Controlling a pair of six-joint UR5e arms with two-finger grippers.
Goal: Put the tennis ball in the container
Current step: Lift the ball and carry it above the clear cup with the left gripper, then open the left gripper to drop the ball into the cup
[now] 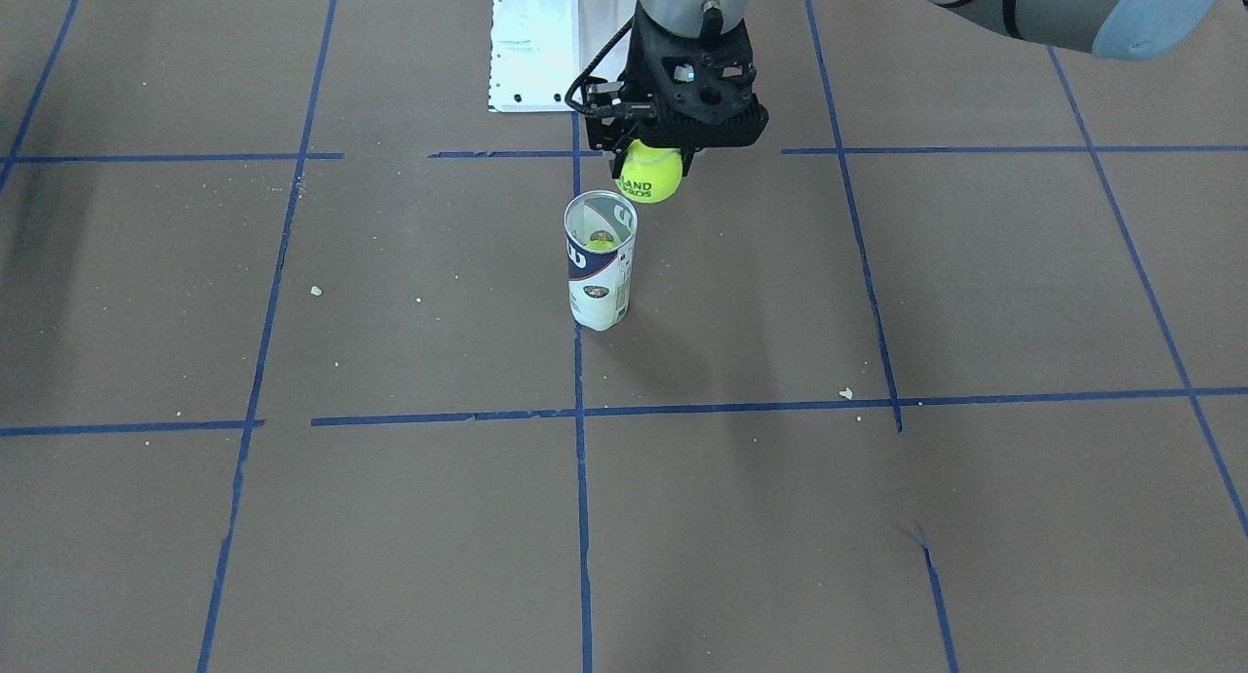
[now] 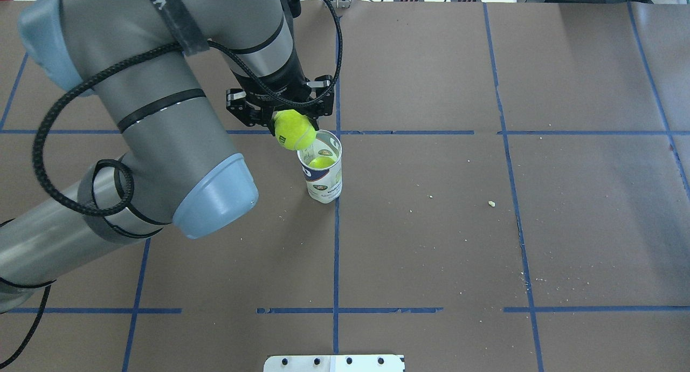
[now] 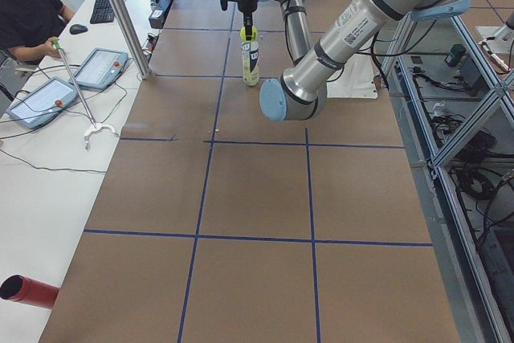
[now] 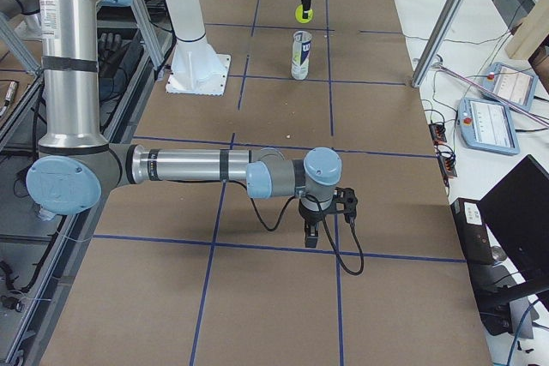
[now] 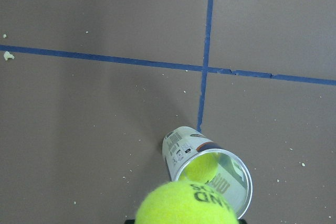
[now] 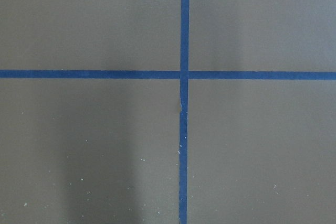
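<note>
- Jaws of the left gripper [image 1: 651, 162] clamp the tennis ball [image 2: 294, 130] from two sides; those of the right gripper [image 4: 319, 217], low over the table [image 1: 877, 517], cannot be judged.
- Container [image 1: 600, 263]: upright, mouth open, another ball [image 2: 322, 162] at its bottom. Centre the load over the mouth before lowering; a rim strike would likely tip it.
- Tennis ball: fuzzy yellow-green, black lettering, airborne just above the rim, apparently off-centre.

Lettered tennis ball [image 1: 651, 174] hangs above upright container [image 1: 600, 273].
</note>
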